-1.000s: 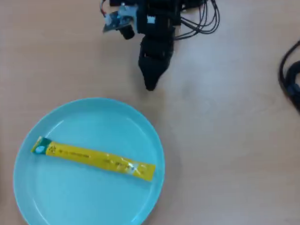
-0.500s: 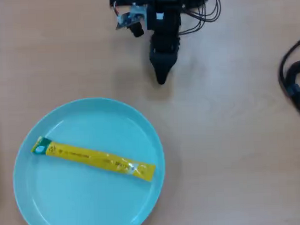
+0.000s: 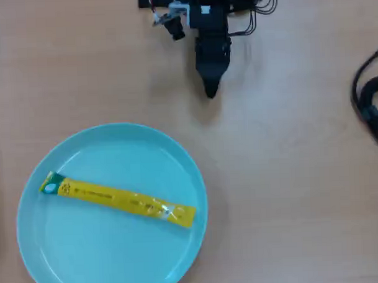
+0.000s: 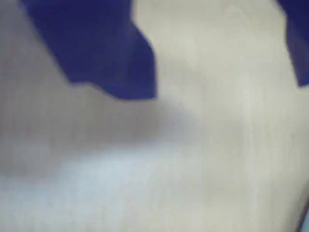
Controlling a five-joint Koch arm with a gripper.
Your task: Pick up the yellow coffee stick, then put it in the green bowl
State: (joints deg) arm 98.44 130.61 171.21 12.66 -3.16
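Observation:
The yellow coffee stick [image 3: 116,198] lies flat inside the green bowl [image 3: 118,259], slanting from its green end at the upper left to the lower right. The bowl sits on the wooden table at the lower left of the overhead view. My gripper [image 3: 210,91] is at the top centre, well away from the bowl and empty, showing as one dark pointed tip. In the blurred wrist view the gripper [image 4: 217,89] shows two blue jaws standing apart, with bare table between them. Neither stick nor bowl shows clearly in the wrist view.
The arm's base and wires [image 3: 203,7] sit at the top edge. A black cable [image 3: 369,101] curls in at the right edge. Bare wooden table [image 3: 290,194] lies right of the bowl.

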